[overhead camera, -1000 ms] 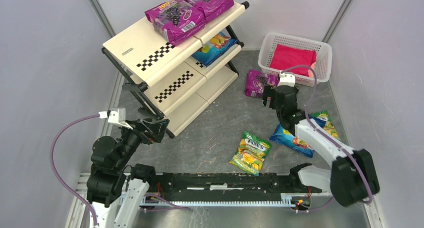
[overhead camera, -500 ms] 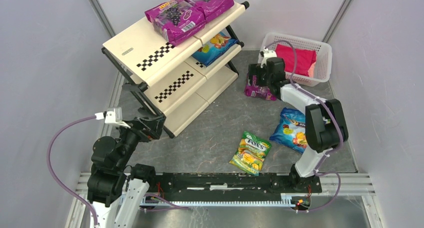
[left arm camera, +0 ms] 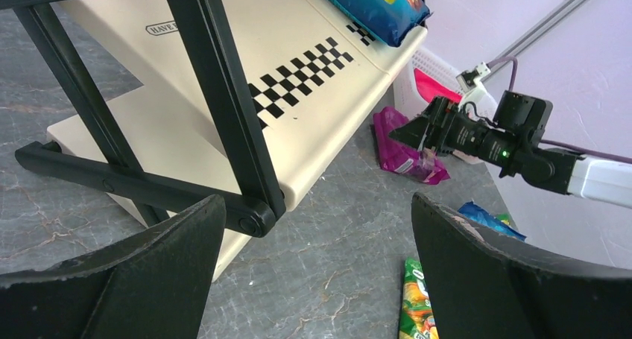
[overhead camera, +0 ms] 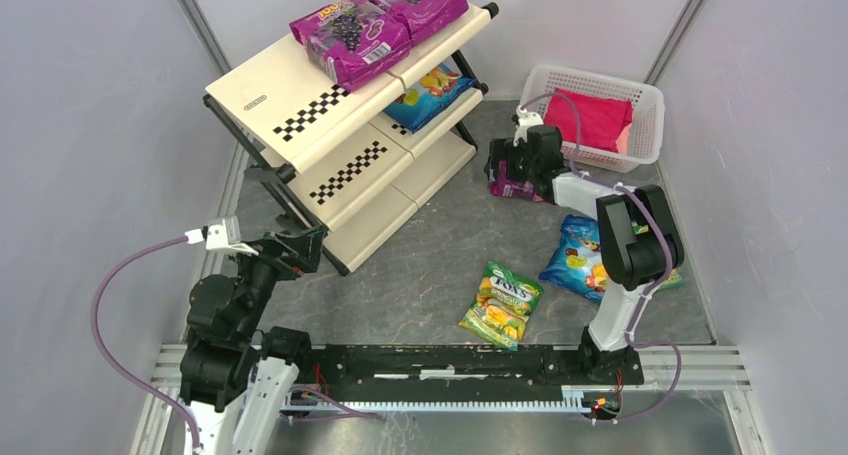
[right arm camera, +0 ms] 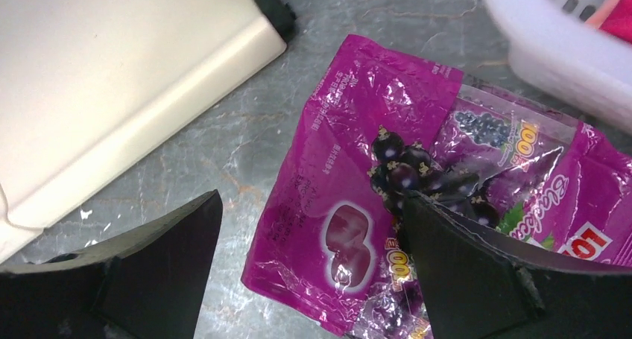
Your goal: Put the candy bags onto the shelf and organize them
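The cream shelf [overhead camera: 300,100] stands at the back left, with two magenta grape bags [overhead camera: 375,20] on its top tier and a blue bag [overhead camera: 430,93] on the middle tier. A third magenta grape bag [overhead camera: 508,175] lies on the floor beside the basket; in the right wrist view it [right arm camera: 358,205] lies just under my open right gripper [right arm camera: 313,268], whose fingers straddle its near end. A green-yellow bag [overhead camera: 502,302] and a blue bag [overhead camera: 580,260] lie on the floor in front. My left gripper [left arm camera: 317,279] is open and empty near the shelf's front foot [left arm camera: 250,216].
A white perforated basket [overhead camera: 640,100] with a plain pink-red bundle [overhead camera: 590,117] stands at the back right, close to the right gripper. Another green-yellow bag edge [overhead camera: 672,275] shows behind the right arm. Grey walls close in on both sides.
My right arm has reached back and left from the blue bags to above the magenta bag on the floor. The left arm has shifted only slightly.
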Robot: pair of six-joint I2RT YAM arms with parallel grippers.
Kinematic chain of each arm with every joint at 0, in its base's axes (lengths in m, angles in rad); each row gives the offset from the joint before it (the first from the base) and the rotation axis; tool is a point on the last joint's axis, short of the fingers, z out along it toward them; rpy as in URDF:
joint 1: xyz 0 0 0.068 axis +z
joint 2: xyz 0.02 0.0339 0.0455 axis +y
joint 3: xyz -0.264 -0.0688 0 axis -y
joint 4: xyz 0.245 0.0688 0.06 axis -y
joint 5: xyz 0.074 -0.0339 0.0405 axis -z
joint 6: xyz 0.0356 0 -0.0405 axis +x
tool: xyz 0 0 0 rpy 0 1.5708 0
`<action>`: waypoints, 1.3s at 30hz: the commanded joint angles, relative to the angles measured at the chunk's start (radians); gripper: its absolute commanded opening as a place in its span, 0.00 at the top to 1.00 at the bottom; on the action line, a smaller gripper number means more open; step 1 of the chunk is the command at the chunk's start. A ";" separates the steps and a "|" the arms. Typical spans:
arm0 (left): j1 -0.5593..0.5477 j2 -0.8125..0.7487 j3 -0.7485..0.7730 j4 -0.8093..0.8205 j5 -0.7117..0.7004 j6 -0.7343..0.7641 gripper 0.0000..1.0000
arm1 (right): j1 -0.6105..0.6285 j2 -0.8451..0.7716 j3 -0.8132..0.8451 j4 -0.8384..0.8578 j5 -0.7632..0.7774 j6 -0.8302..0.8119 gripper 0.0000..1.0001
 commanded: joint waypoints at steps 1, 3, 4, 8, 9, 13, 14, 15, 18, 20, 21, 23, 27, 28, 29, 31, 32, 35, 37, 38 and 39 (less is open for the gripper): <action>0.000 -0.022 0.000 0.052 -0.020 -0.008 0.00 | 0.062 -0.078 -0.117 0.035 -0.034 0.017 0.02; 0.000 -0.020 0.004 0.057 -0.014 0.001 0.00 | 0.108 -0.108 -0.163 0.039 -0.015 0.024 0.02; 0.000 -0.016 0.011 0.056 -0.016 0.012 0.00 | 0.133 -0.126 -0.186 0.035 -0.005 0.032 0.02; 0.000 0.027 0.079 0.025 -0.060 0.087 0.00 | 0.264 -0.204 -0.288 0.036 0.026 0.062 0.02; 0.000 0.031 0.088 0.015 -0.070 0.102 0.00 | 0.295 -0.227 -0.309 0.036 0.027 0.060 0.02; 0.000 0.006 0.048 0.028 -0.079 0.093 0.00 | 0.406 -0.307 -0.346 -0.022 -0.007 0.048 0.02; 0.000 -0.001 0.042 0.031 -0.078 0.090 0.00 | 0.424 -0.327 -0.344 -0.046 -0.024 0.044 0.02; 0.000 -0.007 0.040 0.032 -0.080 0.090 0.00 | 0.434 -0.347 -0.345 -0.067 -0.033 0.035 0.02; 0.000 -0.020 0.034 0.033 -0.093 0.089 0.00 | 0.440 -0.419 -0.342 -0.103 -0.031 0.004 0.02; 0.000 -0.021 0.033 0.033 -0.092 0.088 0.00 | 0.432 -0.458 -0.310 -0.143 -0.008 -0.028 0.02; 0.000 -0.020 0.032 0.032 -0.090 0.087 0.00 | 0.422 -0.468 -0.292 -0.154 -0.002 -0.037 0.02; 0.000 -0.020 0.030 0.031 -0.086 0.088 0.00 | 0.375 -0.486 -0.276 -0.154 -0.004 -0.036 0.02; 0.000 -0.011 0.027 0.031 -0.089 0.087 0.00 | 0.194 -0.476 -0.283 -0.165 -0.119 0.036 0.02; 0.000 -0.007 0.029 0.028 -0.088 0.088 0.00 | 0.152 -0.466 -0.295 -0.114 -0.166 0.060 0.02; 0.000 -0.006 0.028 0.028 -0.088 0.088 0.00 | 0.108 -0.442 -0.298 -0.093 -0.213 0.078 0.02; 0.001 -0.010 0.028 0.028 -0.091 0.088 0.00 | 0.060 -0.380 -0.273 -0.091 -0.224 0.082 0.02; 0.001 -0.015 0.027 0.027 -0.091 0.088 0.00 | 0.045 -0.341 -0.249 -0.116 -0.203 0.081 0.02; 0.001 -0.026 0.024 0.028 -0.096 0.086 0.00 | -0.005 -0.261 -0.233 -0.102 -0.239 0.116 0.02; 0.001 -0.026 0.023 0.028 -0.096 0.085 0.00 | -0.038 -0.230 -0.268 -0.018 -0.346 0.174 0.03; 0.002 -0.021 0.023 0.028 -0.094 0.086 0.00 | -0.050 -0.220 -0.291 0.031 -0.395 0.203 0.04; 0.001 -0.017 0.023 0.028 -0.091 0.086 0.00 | -0.052 -0.212 -0.317 0.084 -0.437 0.229 0.05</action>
